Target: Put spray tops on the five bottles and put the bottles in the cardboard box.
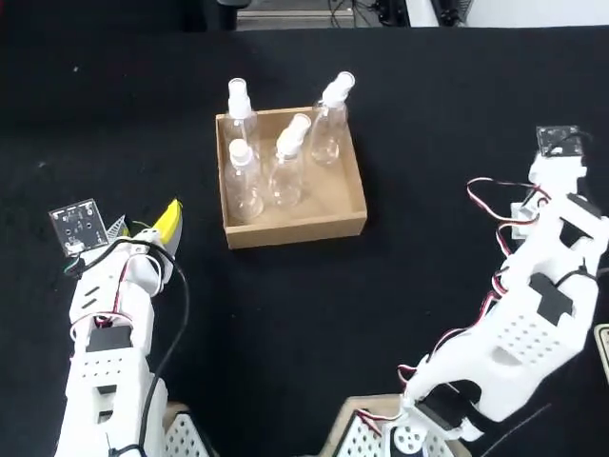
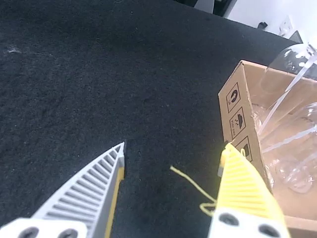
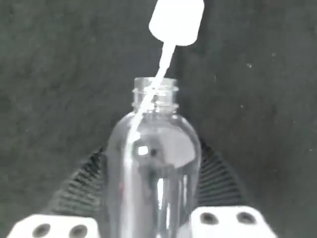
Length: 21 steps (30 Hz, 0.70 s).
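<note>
1. Between the fingers of the right gripper (image 3: 151, 178), pinched at its body: fifth bottle (image 3: 153, 148), spray top (image 3: 177, 20) lifted off the neck, tube inside
2. Cardboard box (image 1: 295, 228), toward 12 o'clock on the black table (image 1: 381, 314): four capped bottles (image 1: 285, 171) standing inside
3. Left gripper (image 1: 164, 221), at 8 o'clock from the box: fingers spread, holding nothing

Loose yellow thread (image 2: 189, 182) on black table cloth (image 1: 285, 314)

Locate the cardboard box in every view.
High view: cardboard box just above centre, four bottles inside.
Left wrist view: its corner beside the yellow finger.
Right wrist view: a gripped bottle over black cloth.
Shared landmark: the yellow finger, left of the box from above.
</note>
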Each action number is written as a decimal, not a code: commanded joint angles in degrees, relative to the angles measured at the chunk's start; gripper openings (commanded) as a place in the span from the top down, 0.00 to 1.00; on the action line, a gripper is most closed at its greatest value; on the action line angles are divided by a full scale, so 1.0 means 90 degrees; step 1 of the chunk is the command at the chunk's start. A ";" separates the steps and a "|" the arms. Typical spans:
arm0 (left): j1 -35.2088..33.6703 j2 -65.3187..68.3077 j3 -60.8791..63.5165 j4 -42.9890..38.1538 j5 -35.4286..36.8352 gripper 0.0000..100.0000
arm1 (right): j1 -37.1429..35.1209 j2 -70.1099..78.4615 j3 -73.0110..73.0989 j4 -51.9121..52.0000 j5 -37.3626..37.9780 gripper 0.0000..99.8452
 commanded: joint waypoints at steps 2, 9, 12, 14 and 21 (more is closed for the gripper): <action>0.0063 -0.0049 -0.0054 -0.0088 -0.0059 0.71 | 0.0039 0.0024 -0.0366 0.0098 -0.0889 0.78; 0.0063 -0.0049 -0.0054 -0.0088 -0.0059 0.71 | -0.0166 -0.0044 -0.1070 0.0381 -0.1631 0.83; 0.0063 -0.0059 -0.0054 -0.0088 -0.0059 0.71 | -0.0166 0.0005 -0.1832 0.0957 -0.1719 0.80; 0.0063 -0.0059 -0.0054 -0.0088 -0.0059 0.71 | -0.0195 0.0171 -0.2369 0.1231 -0.1719 0.77; 0.0063 -0.0078 -0.0054 -0.0088 -0.0068 0.71 | -0.0567 0.1597 -0.4166 0.1846 -0.1700 0.75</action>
